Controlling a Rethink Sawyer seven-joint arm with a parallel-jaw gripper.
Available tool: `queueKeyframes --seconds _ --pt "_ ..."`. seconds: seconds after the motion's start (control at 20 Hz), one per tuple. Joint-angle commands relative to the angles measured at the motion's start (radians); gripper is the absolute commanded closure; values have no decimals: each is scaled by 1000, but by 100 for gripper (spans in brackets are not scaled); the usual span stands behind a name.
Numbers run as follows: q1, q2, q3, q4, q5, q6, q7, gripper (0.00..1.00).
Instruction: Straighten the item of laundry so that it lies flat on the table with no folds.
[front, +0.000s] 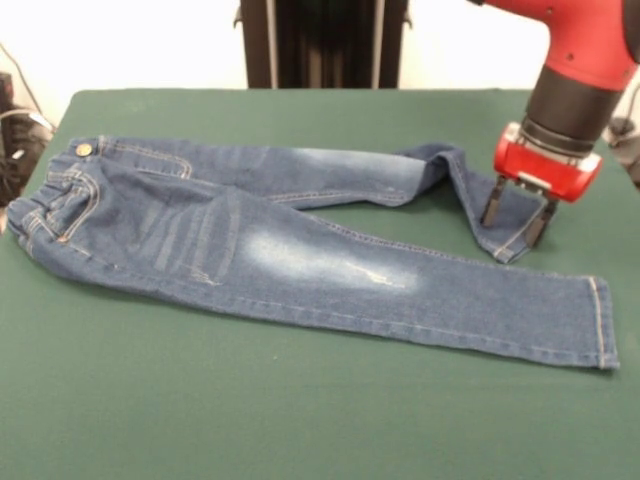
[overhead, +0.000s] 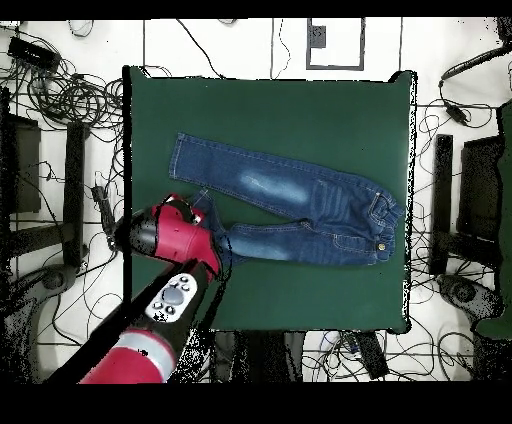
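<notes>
The dark blue jeans (front: 300, 240) lie on the green table (front: 300, 420), waist with brass button (front: 84, 150) at the left in the front view. The near leg runs straight to the right. The far leg is folded back on itself at its lower end (front: 480, 195). My gripper (front: 513, 228) hangs over that folded end, fingers open, one on each side of the cloth, close to or touching it. In the overhead view the jeans (overhead: 290, 200) lie mid-table (overhead: 270, 110) and the gripper (overhead: 188, 208) is at their left end, its fingers hidden by the red arm.
The black pedestal (front: 325, 40) stands behind the table's far edge. Cables (overhead: 60, 90) and black stands (overhead: 75, 180) crowd the floor round the table in the overhead view. Bare green cloth lies in front of the jeans (front: 250, 400).
</notes>
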Motion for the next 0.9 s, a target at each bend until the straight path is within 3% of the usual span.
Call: queueKeyframes --seconds 0.05,0.1,0.3,0.9 --pt "-161 16 316 67 -110 -130 43 0" --pt "-168 13 315 56 -160 -126 67 100" --pt "-221 -25 372 96 -178 -96 76 100" --pt "-232 -81 373 112 -216 7 113 100"
